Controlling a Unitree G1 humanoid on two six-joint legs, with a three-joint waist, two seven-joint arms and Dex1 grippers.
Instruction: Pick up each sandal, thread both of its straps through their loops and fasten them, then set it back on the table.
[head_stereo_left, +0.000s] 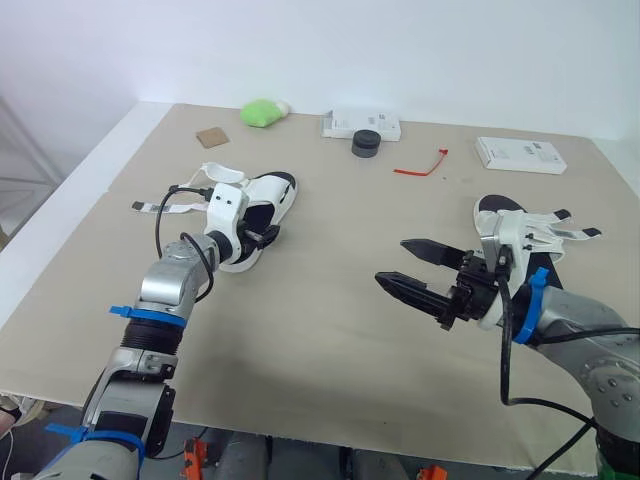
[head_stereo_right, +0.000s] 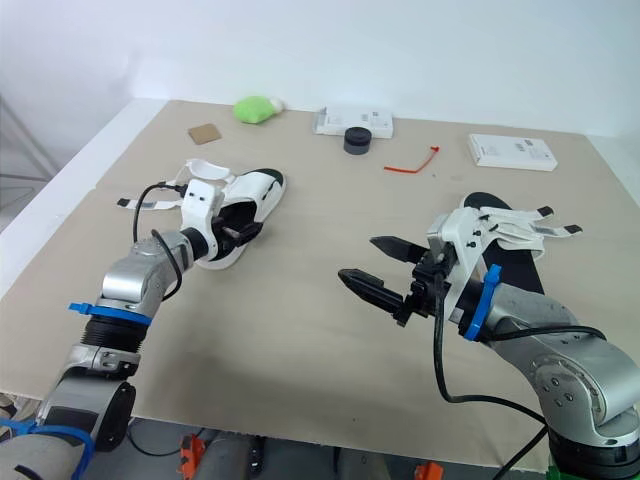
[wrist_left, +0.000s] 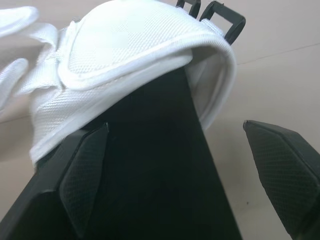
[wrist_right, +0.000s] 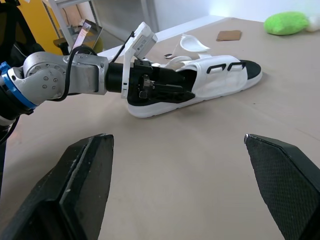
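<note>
Sandals: 2, both white w/ black soles – left sandal (head_stereo_left: 268, 194), right sandal (head_stereo_left: 520, 232). White flat boxes: 2 – centre box (head_stereo_left: 343, 122), right box (head_stereo_left: 520, 153). Black round puck (head_stereo_left: 366, 144): 1. Red tie (head_stereo_left: 422, 166): 1. Green lump (head_stereo_left: 263, 112): 1. Brown card pc (head_stereo_left: 212, 137): 1. Table (head_stereo_left: 330, 330): 1. Grippers: 2, each w/ 2 black fingers – left gripper (head_stereo_left: 264, 236), right gripper (head_stereo_left: 392, 262).

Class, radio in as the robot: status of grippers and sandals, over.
Left gripper open, straddling left sandal edge. Right gripper open, hovering beside right sandal. Both on table, straps unfastened. Nothing blocking.
</note>
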